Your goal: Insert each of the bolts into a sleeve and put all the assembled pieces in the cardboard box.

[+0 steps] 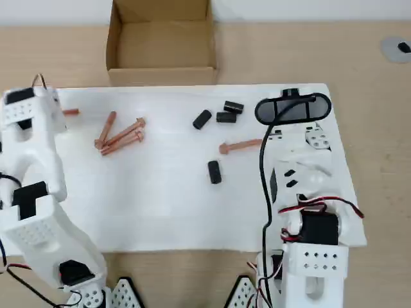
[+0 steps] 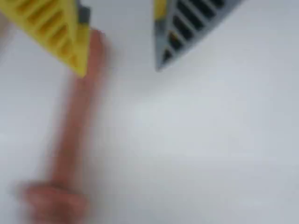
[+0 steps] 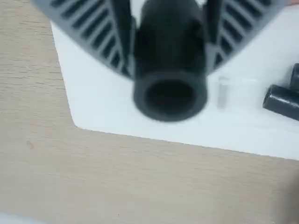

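Copper-pink bolts point(image 1: 121, 136) at ten o'clock and black sleeves point(image 1: 225, 117) show against a white sheet point(image 1: 160, 212) on a pale wood-grain table point(image 1: 379, 128), with a brown cardboard box point(image 1: 162, 76) at twelve, white arms point(image 1: 38, 212), a left gripper point(image 2: 120, 70) with one yellow and one grey slatted finger, and a right gripper point(image 3: 170, 56) grey-slatted around a black sleeve point(image 3: 170, 95).

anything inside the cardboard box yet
Only bare brown floor shows inside the cardboard box. Its near wall covers the strip of floor right behind it, so that strip cannot be checked.
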Robot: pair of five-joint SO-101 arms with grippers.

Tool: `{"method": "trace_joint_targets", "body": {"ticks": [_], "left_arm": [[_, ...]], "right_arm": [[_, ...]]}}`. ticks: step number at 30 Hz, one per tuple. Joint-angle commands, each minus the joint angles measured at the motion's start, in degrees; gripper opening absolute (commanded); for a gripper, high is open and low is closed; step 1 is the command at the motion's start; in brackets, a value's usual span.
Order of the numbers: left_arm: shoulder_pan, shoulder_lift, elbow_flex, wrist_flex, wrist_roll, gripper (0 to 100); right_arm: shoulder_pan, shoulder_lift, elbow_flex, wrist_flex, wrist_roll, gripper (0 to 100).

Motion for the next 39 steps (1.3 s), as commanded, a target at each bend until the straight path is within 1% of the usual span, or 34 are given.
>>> {"method": "trace_joint_targets", "body": {"ticks": [1,6,11,18,20,23,28,32,36,39], "left_arm": [[-0.09,-3.56,-8.44,0.97,0.35,11],[-0.44,-0.40,-11.96,0.97,0.26,11],[-0.62,3.47,-11.96,1.32,0.26,11],[-1.23,4.09,-11.60,1.58,0.35,11],[-2.20,4.35,-12.04,3.43,0.79,11],[-3.25,4.35,-11.87,7.91,3.34,11],[-2.99,3.91,-12.13,13.63,3.34,11],[-3.34,4.26,-12.22,13.36,3.43,11],[-3.34,4.44,-11.60,10.81,3.16,11],[-3.34,4.44,-11.60,10.37,3.16,11]], "right_arm": [[0.48,0.13,-4.09,0.09,0.35,0.9],[0.48,0.13,-4.09,0.09,0.35,0.9],[0.48,0.13,-3.91,0.09,0.35,0.9],[0.48,0.13,-2.24,0.00,0.35,0.9],[0.48,0.13,-2.24,-0.09,0.35,0.9],[0.48,0.13,-2.24,-0.18,0.35,0.9],[0.48,1.10,-1.54,-0.44,0.35,0.9],[0.48,4.00,-2.51,-1.05,0.35,0.9],[0.48,6.02,-3.12,-2.73,0.26,0.9],[0.48,6.64,-3.12,-2.99,0.26,0.9]]}}
